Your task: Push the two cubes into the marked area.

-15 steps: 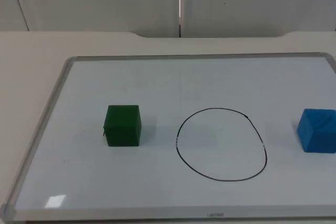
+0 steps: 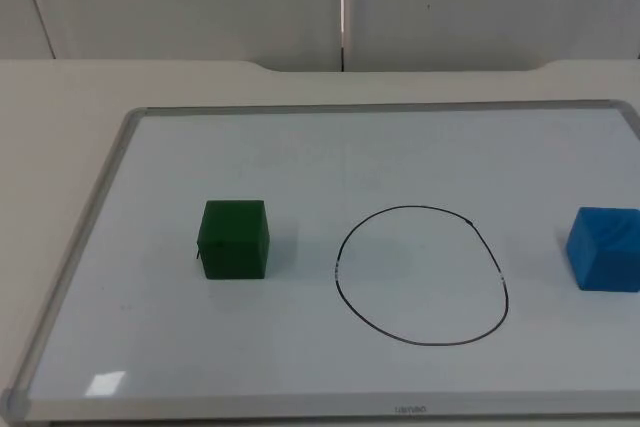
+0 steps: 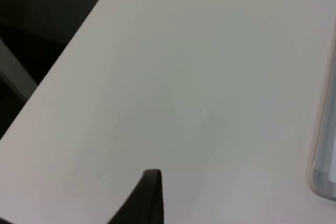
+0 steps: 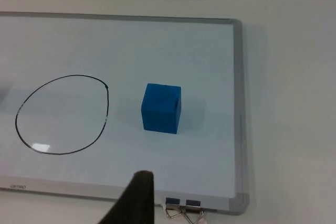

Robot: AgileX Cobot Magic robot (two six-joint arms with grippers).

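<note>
A green cube [image 2: 235, 238] sits on the whiteboard [image 2: 300, 147], left of a hand-drawn black oval [image 2: 421, 275]. A blue cube [image 2: 605, 248] rests on the board to the right of the oval, close to the board's right edge. The right wrist view has the blue cube [image 4: 162, 107] beside the oval [image 4: 62, 114], with one black fingertip [image 4: 137, 195] of the right gripper near the board's front edge. One black fingertip [image 3: 148, 198] of the left gripper hangs over bare table, with the board's frame [image 3: 325, 145] off to the side. Both cubes lie outside the oval.
The whiteboard has a grey metal frame [image 2: 85, 227] and lies on the white table. Two binder clips [image 4: 184, 211] hang at the board's front edge near its corner. The grey partition wall [image 2: 340, 2] stands behind the table.
</note>
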